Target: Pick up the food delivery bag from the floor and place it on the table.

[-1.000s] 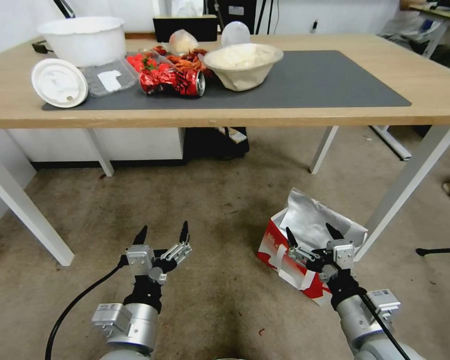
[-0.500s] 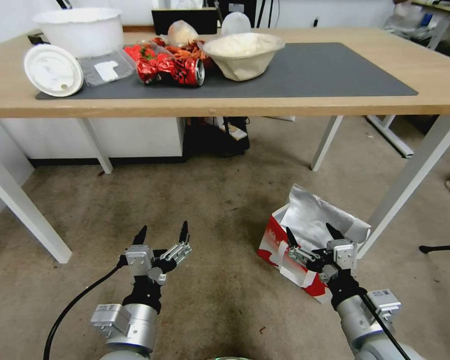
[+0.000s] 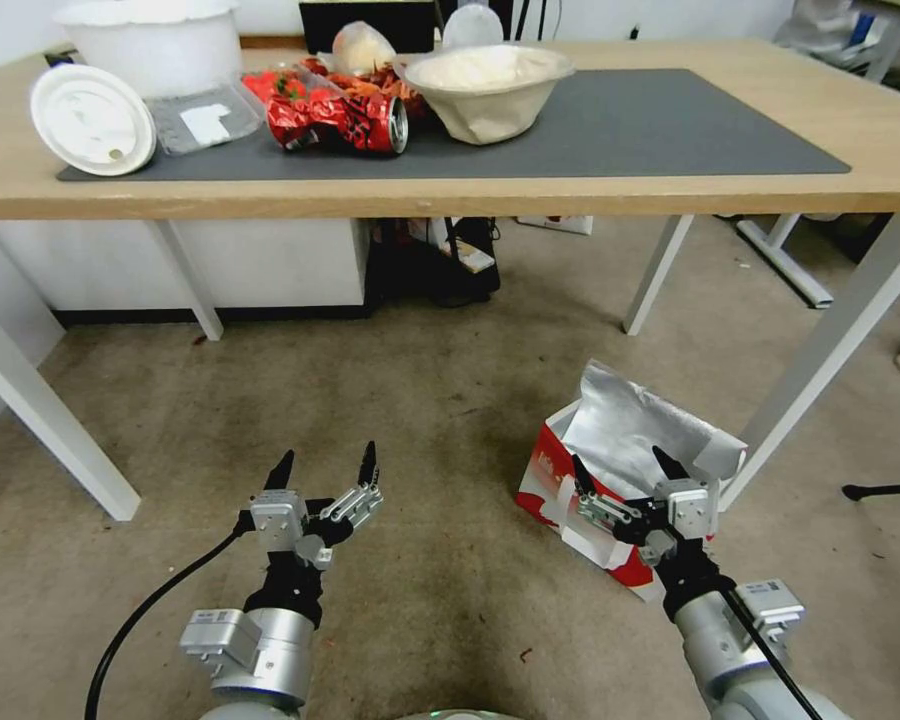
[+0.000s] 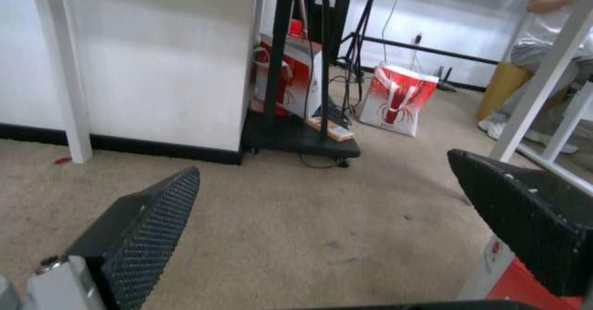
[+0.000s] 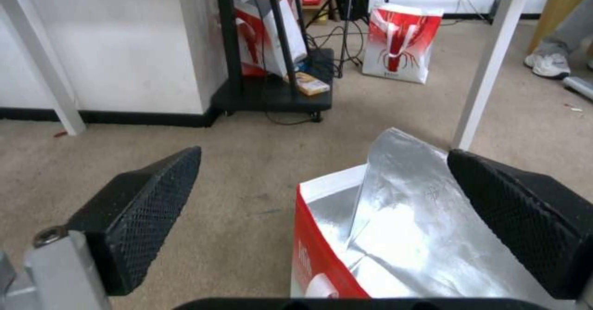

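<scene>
The food delivery bag (image 3: 625,435) stands open on the floor (image 3: 420,400) beside the table's front right leg, its silver foil lining facing up and its red and white side toward me. My right gripper (image 3: 620,462) hovers open just above the bag's near rim. In the right wrist view the right gripper (image 5: 324,152) has its fingers spread over the bag (image 5: 395,222). My left gripper (image 3: 327,457) hangs open over bare floor to the bag's left. In the left wrist view the left gripper (image 4: 324,161) is empty, with the bag's corner (image 4: 503,277) at the edge. The table (image 3: 670,190) with its dark mat (image 3: 650,130) stands ahead.
On the mat's left half sit a white tub (image 3: 150,45), a white lid (image 3: 92,120), a crushed red can (image 3: 340,120) and a beige bowl (image 3: 485,90). White legs (image 3: 830,340) flank the bag. A black stand (image 3: 440,270) sits under the table, another red-and-white bag (image 5: 398,43) behind.
The whole head view has shifted, with the table sliding toward the top of the picture, so the camera moved. Both grippers remain open in the same pose. The bag has not moved.
</scene>
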Controlling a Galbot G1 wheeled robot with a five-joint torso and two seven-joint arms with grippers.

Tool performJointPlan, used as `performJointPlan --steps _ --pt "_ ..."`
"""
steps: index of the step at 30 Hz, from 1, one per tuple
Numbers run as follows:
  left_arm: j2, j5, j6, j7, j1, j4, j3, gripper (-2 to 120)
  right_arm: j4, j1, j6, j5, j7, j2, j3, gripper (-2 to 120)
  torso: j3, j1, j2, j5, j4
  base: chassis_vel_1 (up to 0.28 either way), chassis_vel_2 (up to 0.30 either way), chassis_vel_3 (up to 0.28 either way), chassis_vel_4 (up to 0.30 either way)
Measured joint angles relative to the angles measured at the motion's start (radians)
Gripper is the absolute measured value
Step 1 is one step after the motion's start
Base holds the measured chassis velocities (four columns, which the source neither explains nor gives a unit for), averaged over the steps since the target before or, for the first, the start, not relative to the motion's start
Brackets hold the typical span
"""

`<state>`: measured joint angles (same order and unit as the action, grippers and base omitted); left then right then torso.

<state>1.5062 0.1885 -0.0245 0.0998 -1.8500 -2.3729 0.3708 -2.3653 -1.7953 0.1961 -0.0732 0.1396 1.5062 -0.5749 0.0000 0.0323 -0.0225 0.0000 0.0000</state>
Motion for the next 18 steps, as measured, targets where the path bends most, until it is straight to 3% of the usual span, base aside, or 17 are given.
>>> performJointPlan --steps 6,10,11,14,15,18 --pt "-0.002 0.002 0.035 -0.012 0.005 0.013 0.006 100 0.013 0.007 -0.006 -0.005 0.001 -0.016 -0.005 100 0.000 0.000 -0.002 -0.0001 -0.0001 0.000 0.000 0.000 0.000" --pt "-0.024 -0.002 0.051 -0.030 0.005 0.018 0.009 100 0.102 0.135 -0.025 -0.104 0.032 -0.163 -0.060 100 0.000 0.000 -0.004 0.0003 0.0000 0.000 0.000 0.000 0.000" --pt "-0.024 -0.002 0.051 -0.030 0.005 0.018 0.009 100 0.102 0.135 -0.025 -0.104 0.032 -0.163 -0.060 100 0.000 0.000 -0.004 0.0003 0.0000 0.000 0.000 0.000 0.000" --pt "-0.027 -0.003 0.056 -0.027 0.001 0.018 0.014 100 0.198 0.235 -0.053 -0.202 0.071 -0.319 -0.080 100 0.000 0.001 -0.006 0.0003 0.0003 0.000 0.000 0.000 0.000" --pt "-0.027 -0.003 0.056 -0.027 0.001 0.018 0.014 100 0.198 0.235 -0.053 -0.202 0.071 -0.319 -0.080 100 0.000 0.001 -0.006 0.0003 0.0003 0.000 0.000 0.000 0.000" --pt "-0.026 -0.003 0.056 -0.024 0.000 0.015 0.018 100 0.277 0.305 -0.078 -0.282 0.108 -0.433 -0.083 100 0.000 0.001 -0.006 0.0003 0.0000 0.000 0.000 0.000 0.000"
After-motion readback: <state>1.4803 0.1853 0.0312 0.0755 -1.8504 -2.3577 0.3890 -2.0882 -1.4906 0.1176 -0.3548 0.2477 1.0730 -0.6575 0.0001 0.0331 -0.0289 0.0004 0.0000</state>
